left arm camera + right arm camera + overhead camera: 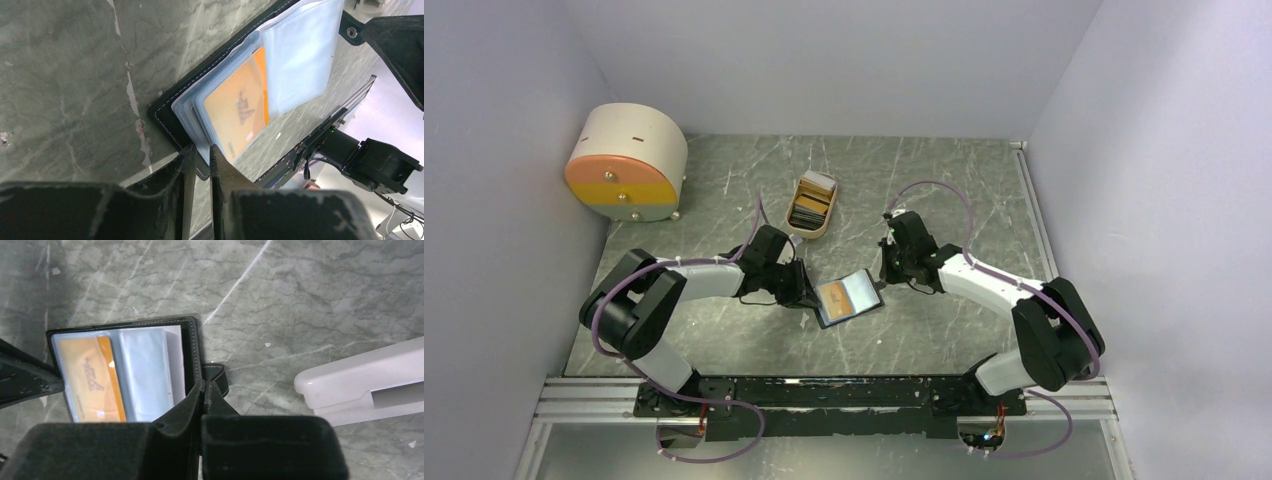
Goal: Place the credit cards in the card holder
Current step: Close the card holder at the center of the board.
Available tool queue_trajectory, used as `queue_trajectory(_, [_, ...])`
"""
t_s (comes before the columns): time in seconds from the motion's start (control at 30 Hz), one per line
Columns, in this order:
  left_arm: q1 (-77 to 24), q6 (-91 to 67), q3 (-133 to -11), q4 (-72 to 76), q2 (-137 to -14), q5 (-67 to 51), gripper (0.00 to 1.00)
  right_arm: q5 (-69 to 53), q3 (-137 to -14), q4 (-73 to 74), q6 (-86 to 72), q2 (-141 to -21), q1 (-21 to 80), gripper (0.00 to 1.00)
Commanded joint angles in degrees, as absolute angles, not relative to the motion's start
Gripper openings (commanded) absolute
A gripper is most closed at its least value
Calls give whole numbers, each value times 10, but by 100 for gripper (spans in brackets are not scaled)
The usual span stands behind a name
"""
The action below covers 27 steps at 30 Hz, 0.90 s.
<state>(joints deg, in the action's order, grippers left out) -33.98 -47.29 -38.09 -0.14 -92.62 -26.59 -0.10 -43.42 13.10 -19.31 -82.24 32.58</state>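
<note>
The card holder (849, 297) lies open on the marble table between my two grippers, with an orange card (237, 107) in one of its clear pockets. My left gripper (201, 152) is shut on the holder's left edge (167, 117), pinching the cover and pocket leaves. My right gripper (206, 385) is shut on the holder's snap-button tab (218, 374) at its right side. The same orange card (92, 377) shows in the right wrist view too. More credit cards (810, 208) lie stacked in the beige tray (824, 224) behind the holder.
A big beige-and-orange round box (627, 163) stands at the back left against the wall. White walls close in the table on three sides. A white arm link (360, 385) lies low just right of my right gripper.
</note>
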Motion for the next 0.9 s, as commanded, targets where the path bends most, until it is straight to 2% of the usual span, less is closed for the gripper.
queue_trajectory(0.0, [-343,-464,-391,12,-916,-268,22,-47,-430,128,-216,-794,323,0])
queue_trajectory(0.33, [-327,-477,-372,36,-912,-299,22,-134,-417,95,-258,-761,336,0])
queue_trajectory(0.87, [-318,-480,-364,50,-923,-311,22,-198,-395,14,-297,-765,363,0])
